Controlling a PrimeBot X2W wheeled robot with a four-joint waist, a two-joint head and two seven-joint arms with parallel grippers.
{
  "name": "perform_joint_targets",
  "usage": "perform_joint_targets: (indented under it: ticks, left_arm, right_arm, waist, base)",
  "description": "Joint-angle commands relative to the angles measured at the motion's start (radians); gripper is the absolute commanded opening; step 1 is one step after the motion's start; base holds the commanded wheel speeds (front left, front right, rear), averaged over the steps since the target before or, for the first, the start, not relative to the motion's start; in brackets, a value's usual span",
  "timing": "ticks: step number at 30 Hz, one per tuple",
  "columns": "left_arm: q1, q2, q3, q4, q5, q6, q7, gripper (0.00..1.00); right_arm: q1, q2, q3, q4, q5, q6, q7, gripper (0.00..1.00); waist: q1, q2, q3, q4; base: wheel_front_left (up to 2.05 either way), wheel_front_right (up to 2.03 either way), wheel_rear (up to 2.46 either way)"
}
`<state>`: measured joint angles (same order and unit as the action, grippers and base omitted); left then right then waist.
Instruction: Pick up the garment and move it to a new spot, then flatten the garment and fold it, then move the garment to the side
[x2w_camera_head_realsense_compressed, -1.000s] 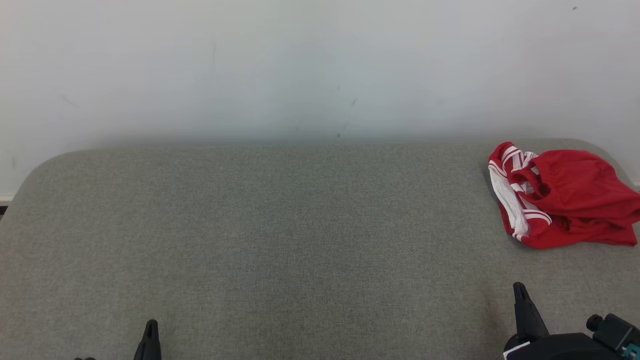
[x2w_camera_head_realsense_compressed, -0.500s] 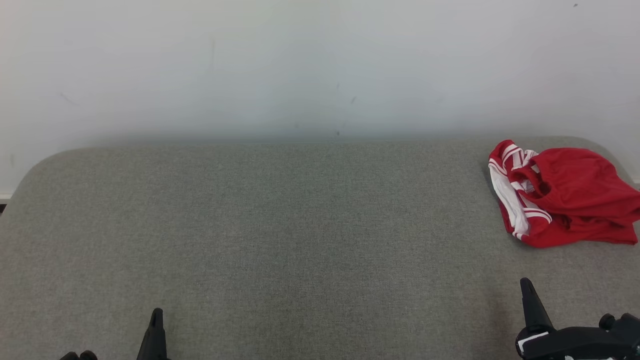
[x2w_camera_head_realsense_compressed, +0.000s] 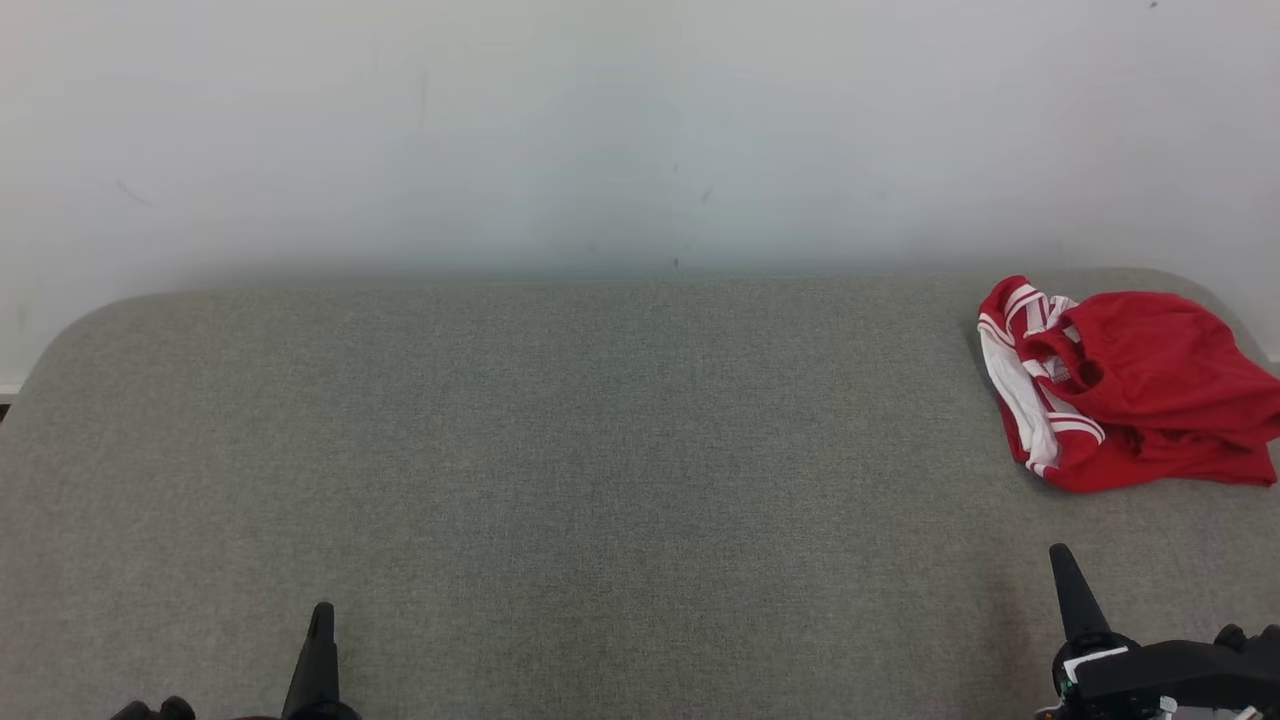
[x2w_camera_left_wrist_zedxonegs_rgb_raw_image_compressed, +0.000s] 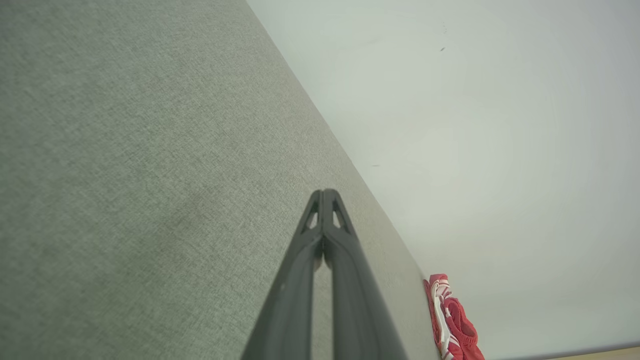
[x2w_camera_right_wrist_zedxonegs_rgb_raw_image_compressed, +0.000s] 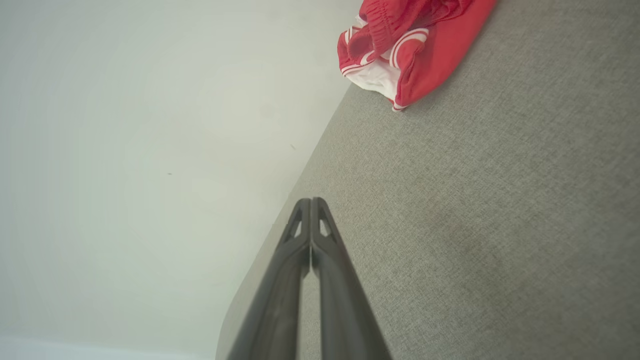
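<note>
Grippers first: compared with a second back, the left gripper (x2w_camera_head_realsense_compressed: 321, 612) pokes a bit higher up from the bottom edge of the head view, and the right gripper (x2w_camera_head_realsense_compressed: 1060, 556) has crept up and toward the right edge. The whole picture slid a touch too, so that's the camera, and the garment (x2w_camera_head_realsense_compressed: 1130, 390) hasn't budged. Both pairs of fingers are pressed tight together with nothing between them, clearest in the wrist views. Most of each gripper is chopped off by the bottom edge, and the garment's far side runs off the right edge. It's so bunched up I can't tell what kind of clothing it is. It's a red heap with white stripes and a white panel along its left side, sitting at the right middle of the frame on the grey cushion (x2w_camera_head_realsense_compressed: 600, 450), close to the pale wall (x2w_camera_head_realsense_compressed: 600, 130).
</note>
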<state>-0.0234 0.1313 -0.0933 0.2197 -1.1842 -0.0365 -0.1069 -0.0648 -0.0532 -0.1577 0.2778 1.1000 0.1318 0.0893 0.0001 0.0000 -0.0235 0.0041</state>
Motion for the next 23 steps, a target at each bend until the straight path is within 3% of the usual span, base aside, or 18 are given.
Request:
perform_joint_targets:
  ticks: [1,23]
  left_arm:
    - [-0.021,-0.003,0.008,-0.004,-0.026,-0.011,0.002,0.00]
    - [-0.048,-0.037,0.028,0.001,-0.204,-0.046,0.029,0.00]
  right_arm:
    - [-0.025,-0.006,-0.009,-0.005,0.029,-0.001,0.010,0.00]
    - [-0.047,-0.007,-0.052,0.000,0.226,-0.001,0.082,0.00]
  waist:
    - [0.0000,0.0000,0.001,0.000]
    - [0.0000,0.0000,0.010,-0.002]
  base:
    - [0.00,0.00,0.00]
    - [0.00,0.00,0.00]
